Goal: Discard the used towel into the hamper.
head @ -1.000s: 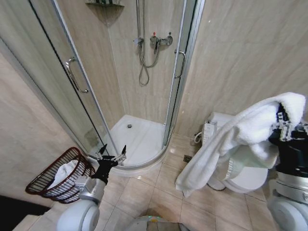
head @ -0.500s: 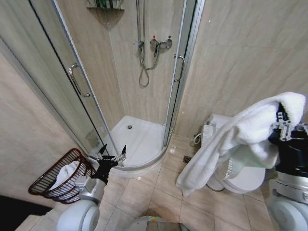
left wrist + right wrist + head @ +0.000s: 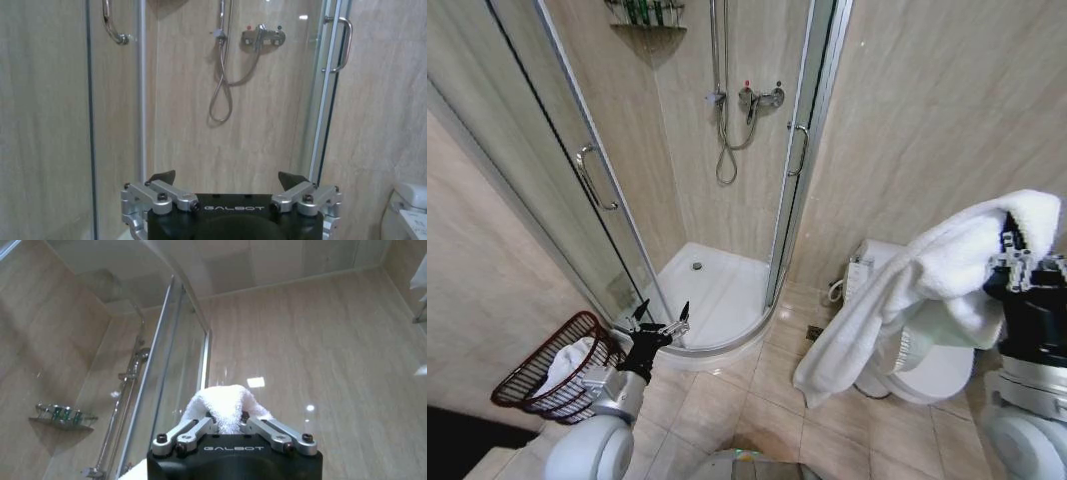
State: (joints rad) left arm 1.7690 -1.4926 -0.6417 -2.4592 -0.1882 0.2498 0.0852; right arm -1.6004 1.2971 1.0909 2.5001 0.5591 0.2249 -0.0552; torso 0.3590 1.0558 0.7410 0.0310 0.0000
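**Towel Held High at Right, Hamper Low at Left**

Beige tiled walls and floor enclose a small bathroom, with a curved glass shower enclosure (image 3: 717, 230) at centre and a white toilet (image 3: 927, 360) against the right wall.

**Right arm.** The right gripper (image 3: 230, 427) is raised beside the toilet, its fingers clamped on a bunched fold of the used towel (image 3: 927, 290). The white towel drapes over the arm, and its long axis runs diagonally down toward the floor at centre, the free end hanging clear above the tiles.

**Left arm.** The left gripper (image 3: 659, 318) hangs low in front of the shower tray (image 3: 717, 290), its jaws spread apart and holding nothing.

**Target.** The hamper (image 3: 522, 385) sits on the floor at the far left, against the left wall, tilted with its open mouth facing up and toward the robot. Something white (image 3: 567, 362) already lies inside it. The hamper is just beside the left gripper and well apart from the right one.

**Key relation.** The towel must cross the whole workspace, from upper right to lower left. The left arm is much the nearer to the hamper.

**Clearance.** Open floor lies between toilet and hamper. The glass door edge, the raised tray rim and the left arm itself stand along that path; the hanging towel end may drag or snag there.
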